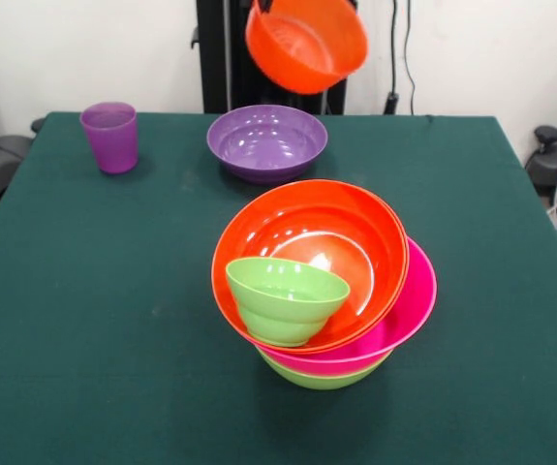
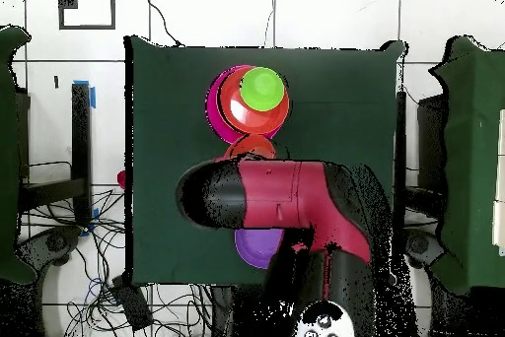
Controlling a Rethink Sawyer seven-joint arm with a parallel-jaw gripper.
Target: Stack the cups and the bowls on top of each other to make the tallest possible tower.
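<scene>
On the green bench (image 1: 84,320) stood the tower (image 1: 324,281), a small lime bowl (image 1: 286,295) tilted inside it, a purple bowl (image 1: 266,141) behind, an orange bowl (image 1: 306,43) aloft beyond, a purple cup (image 1: 109,137) far off beside; the jaws were closed on the orange bowl.

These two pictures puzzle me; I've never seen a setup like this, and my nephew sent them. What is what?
The machine is a red and black robot arm working over a green table. One picture looks across the table at the robot; the other looks straight down, so the arm hides much of the table there. On the table stands a pile of plastic bowls: a lime green bowl lowest, a hot pink bowl, a wide orange bowl, and a small green bowl tilted inside it. Behind are a purple bowl and a purple cup. A smaller orange bowl hangs tilted in the air at the arm's end.
</scene>
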